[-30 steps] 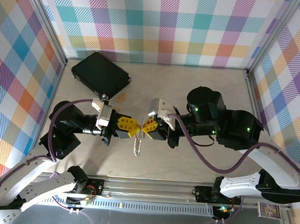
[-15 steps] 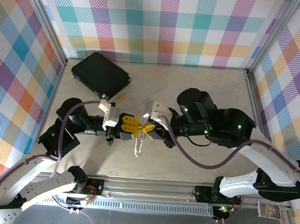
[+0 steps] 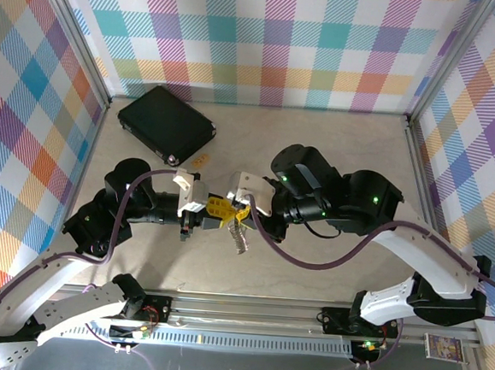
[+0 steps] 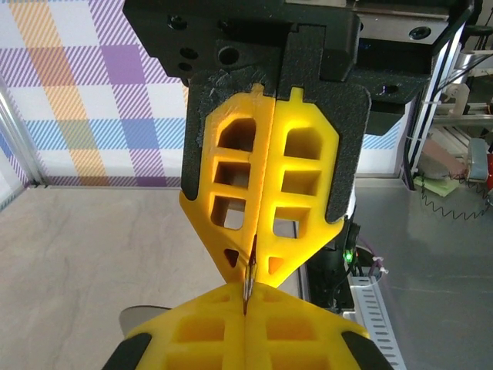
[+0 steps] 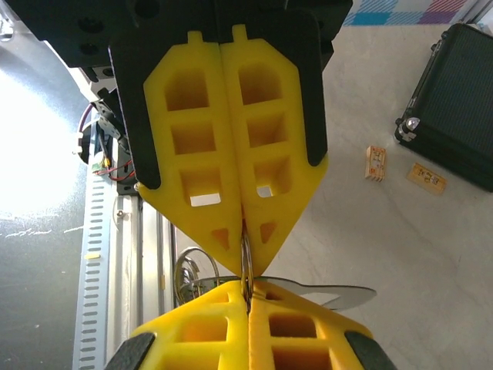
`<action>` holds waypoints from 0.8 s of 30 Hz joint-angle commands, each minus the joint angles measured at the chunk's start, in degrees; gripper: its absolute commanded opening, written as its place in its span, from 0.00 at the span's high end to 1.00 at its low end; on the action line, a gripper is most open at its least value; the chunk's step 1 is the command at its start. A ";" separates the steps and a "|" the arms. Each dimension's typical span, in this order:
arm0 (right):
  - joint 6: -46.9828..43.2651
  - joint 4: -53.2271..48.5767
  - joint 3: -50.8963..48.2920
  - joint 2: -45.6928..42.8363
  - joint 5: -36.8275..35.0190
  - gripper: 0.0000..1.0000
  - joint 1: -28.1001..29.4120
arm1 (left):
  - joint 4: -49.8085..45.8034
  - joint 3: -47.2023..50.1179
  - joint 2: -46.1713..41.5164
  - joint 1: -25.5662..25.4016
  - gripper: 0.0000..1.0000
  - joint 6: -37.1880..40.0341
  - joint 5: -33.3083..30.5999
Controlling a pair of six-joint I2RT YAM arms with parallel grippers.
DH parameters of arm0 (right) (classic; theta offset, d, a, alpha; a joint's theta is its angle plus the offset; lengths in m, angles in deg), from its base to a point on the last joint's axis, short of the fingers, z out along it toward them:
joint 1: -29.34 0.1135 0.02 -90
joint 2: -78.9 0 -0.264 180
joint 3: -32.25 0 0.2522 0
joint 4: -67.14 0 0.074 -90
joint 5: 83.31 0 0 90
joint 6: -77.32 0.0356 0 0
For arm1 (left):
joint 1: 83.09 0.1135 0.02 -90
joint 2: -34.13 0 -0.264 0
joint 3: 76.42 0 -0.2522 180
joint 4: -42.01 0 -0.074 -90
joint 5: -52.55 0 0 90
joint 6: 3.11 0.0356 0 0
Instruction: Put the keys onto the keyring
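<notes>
Both left gripper [image 3: 219, 209] and right gripper [image 3: 244, 209] pinch the keyring [image 5: 246, 264], tip to tip.
Jaws on each pressed tight on the ring wire, held over the middle of the table [image 3: 335, 158]; a key [image 5: 339, 294] hangs just below my fingertips. Black case [image 3: 166, 124] sits far left.

Black case [image 3: 166, 124] back left, small tan pieces [image 5: 375, 163] beside.
</notes>
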 commanded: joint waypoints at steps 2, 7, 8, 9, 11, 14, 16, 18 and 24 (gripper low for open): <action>0.64 5.40 -3.02 -3.08 2.88 0.95 0.43 | 11.75 0.93 -1.17 -0.28 1.00 -5.35 1.06; 2.32 11.73 -6.67 -6.66 4.53 0.86 0.37 | 23.45 3.65 -1.90 -0.26 1.00 -11.36 4.14; 2.50 12.61 -7.20 -7.15 4.85 0.86 0.39 | 25.47 4.05 -1.58 -0.27 1.00 -12.83 5.17; 2.64 13.48 -7.66 -7.55 5.26 0.86 0.45 | 27.23 4.36 -1.19 -0.24 1.00 -14.37 6.09; 2.86 15.57 -8.98 -8.73 5.94 0.86 0.36 | 32.97 6.04 -0.43 -0.26 1.00 -18.93 7.76; 3.08 18.32 -10.86 -10.68 6.44 0.86 0.42 | 42.15 8.64 0.25 -0.23 1.00 -25.32 8.44; 3.33 20.36 -12.34 -12.04 7.11 0.86 0.36 | 46.21 9.76 0.75 -0.52 1.00 -28.16 8.57; 3.52 21.72 -13.38 -13.13 7.30 0.88 0.31 | 48.56 10.55 0.91 -0.77 1.00 -29.32 8.19; 3.43 21.27 -13.09 -13.35 5.87 1.00 0.37 | 43.79 9.89 1.29 -1.71 1.00 -26.80 7.79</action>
